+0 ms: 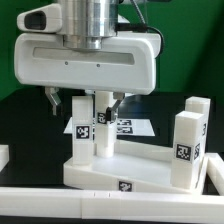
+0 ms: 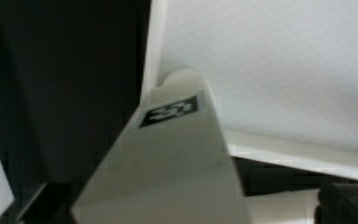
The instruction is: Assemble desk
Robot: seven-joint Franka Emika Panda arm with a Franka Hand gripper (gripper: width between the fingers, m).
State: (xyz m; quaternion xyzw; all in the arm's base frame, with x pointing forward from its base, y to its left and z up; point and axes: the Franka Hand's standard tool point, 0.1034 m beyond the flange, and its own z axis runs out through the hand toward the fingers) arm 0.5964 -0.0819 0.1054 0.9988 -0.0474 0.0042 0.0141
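Note:
The white tabletop panel (image 1: 140, 165) lies flat in the middle of the exterior view. Two white tagged legs (image 1: 79, 120) (image 1: 104, 128) stand upright at its far left part. Two more legs (image 1: 186, 145) (image 1: 198, 108) stand at the exterior view's right. My gripper (image 1: 85, 103) hangs over one of the two left legs, its fingers (image 1: 52, 100) spread wide on either side of it. In the wrist view a tagged leg (image 2: 167, 160) rises between the fingers (image 2: 348, 198) of the gripper (image 2: 190, 205), with a dark gap on one side. The tabletop (image 2: 300, 90) lies beyond.
The marker board (image 1: 138, 127) lies on the black table behind the tabletop. A long white rail (image 1: 60, 205) runs along the front edge. A white piece (image 1: 3, 155) shows at the exterior view's left edge. A green wall stands behind.

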